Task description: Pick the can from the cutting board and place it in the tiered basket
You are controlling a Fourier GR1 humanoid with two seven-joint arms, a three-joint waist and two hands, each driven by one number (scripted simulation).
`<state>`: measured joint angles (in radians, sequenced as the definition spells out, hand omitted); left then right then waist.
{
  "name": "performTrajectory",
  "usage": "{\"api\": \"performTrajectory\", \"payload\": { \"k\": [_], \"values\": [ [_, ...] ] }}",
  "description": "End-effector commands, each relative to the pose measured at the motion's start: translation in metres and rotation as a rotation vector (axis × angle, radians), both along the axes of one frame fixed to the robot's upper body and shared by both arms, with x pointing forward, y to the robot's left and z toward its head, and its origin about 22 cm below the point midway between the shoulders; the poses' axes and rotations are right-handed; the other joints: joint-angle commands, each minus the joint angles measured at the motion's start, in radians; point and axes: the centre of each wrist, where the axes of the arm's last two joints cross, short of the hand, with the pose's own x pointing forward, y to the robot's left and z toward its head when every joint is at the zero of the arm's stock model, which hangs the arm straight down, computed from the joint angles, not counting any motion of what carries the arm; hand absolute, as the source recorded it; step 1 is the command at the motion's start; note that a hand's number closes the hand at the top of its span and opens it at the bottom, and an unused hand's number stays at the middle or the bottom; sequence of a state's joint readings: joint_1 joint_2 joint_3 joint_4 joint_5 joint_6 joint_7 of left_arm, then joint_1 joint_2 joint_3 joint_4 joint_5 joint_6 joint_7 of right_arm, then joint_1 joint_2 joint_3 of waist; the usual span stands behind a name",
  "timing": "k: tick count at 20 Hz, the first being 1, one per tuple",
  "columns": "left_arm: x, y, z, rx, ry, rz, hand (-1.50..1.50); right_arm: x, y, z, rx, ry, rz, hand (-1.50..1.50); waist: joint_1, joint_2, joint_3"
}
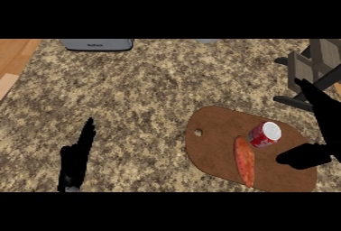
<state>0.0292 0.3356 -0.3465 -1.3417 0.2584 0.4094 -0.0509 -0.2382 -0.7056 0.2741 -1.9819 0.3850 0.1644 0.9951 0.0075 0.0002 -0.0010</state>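
A red can (265, 134) with a white top stands tilted on the brown cutting board (216, 144) at the right. My right hand (323, 131) hovers just right of the can, open, fingers stretched away from me and thumb pointing left below the can; it does not touch it. The dark tiered basket (313, 67) stands at the far right, partly cut off by the view's edge. My left hand (76, 155) rests open at the lower left, fingers straight, far from the board.
An orange carrot-like piece (244, 161) lies on the board just in front of the can. A grey appliance (98, 44) sits at the counter's back edge. The wooden floor (13, 63) shows beyond the counter's left edge.
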Motion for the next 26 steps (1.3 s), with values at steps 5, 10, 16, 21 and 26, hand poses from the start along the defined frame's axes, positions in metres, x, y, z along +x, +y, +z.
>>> {"api": "performTrajectory", "payload": {
  "k": [5, 10, 16, 21, 26],
  "values": [
    [0.013, -0.008, 0.001, 0.004, 0.003, -0.005, 0.00, 0.002, 0.025, -0.039, -0.207, 0.177, -0.025, -1.50, -0.008, 0.001, 0.000],
    [0.004, 0.000, -0.003, -0.006, 0.002, 0.000, 0.00, 0.018, 0.032, -0.041, -0.204, 0.222, -0.043, -1.50, -0.005, 0.000, 0.000],
    [0.007, -0.003, 0.006, 0.001, -0.004, 0.022, 0.00, 0.031, 0.042, -0.035, -0.141, 0.223, -0.034, -1.50, -0.005, -0.001, 0.001],
    [-0.003, -0.002, -0.011, -0.021, 0.003, -0.004, 0.00, 0.044, 0.044, -0.053, -0.252, 0.328, -0.068, -1.50, -0.001, 0.000, 0.000],
    [-0.003, 0.005, -0.002, 0.009, -0.009, -0.002, 0.00, 0.042, 0.063, -0.065, -0.260, 0.410, -0.087, -1.50, 0.000, -0.002, 0.000]
  ]
}}
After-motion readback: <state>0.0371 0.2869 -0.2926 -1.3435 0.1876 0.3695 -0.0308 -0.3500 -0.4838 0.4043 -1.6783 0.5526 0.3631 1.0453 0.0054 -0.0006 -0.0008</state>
